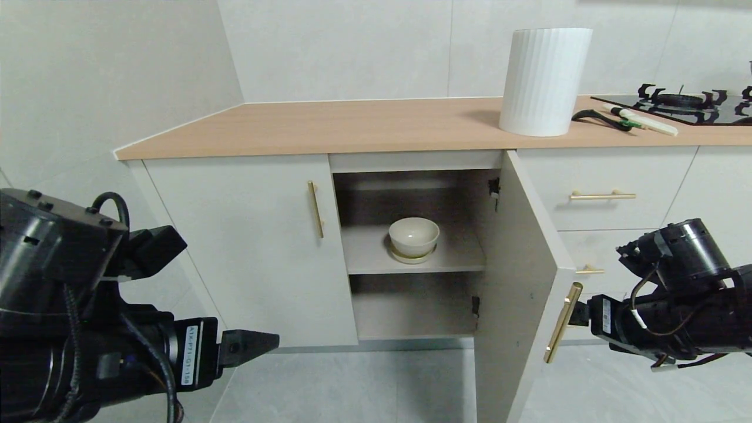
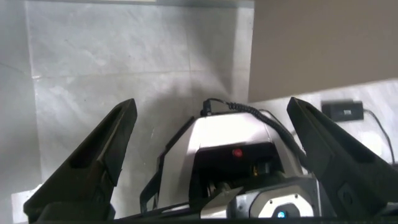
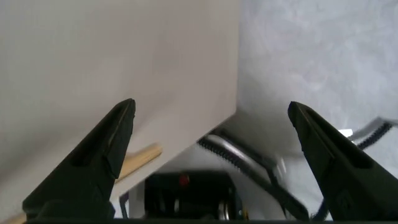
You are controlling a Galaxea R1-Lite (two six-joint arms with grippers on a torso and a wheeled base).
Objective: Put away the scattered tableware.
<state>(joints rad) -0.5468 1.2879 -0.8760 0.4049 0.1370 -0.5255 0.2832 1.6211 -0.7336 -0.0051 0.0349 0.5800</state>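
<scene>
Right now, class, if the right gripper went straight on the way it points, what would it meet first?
Most likely the brass bar handle on the open pale grey cabinet door: the right gripper, fingers open, points at it from close by. Whether they already touch is unclear.

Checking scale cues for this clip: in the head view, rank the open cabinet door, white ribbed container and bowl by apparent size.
1. open cabinet door, helped by being nearest the camera
2. white ribbed container
3. bowl
</scene>
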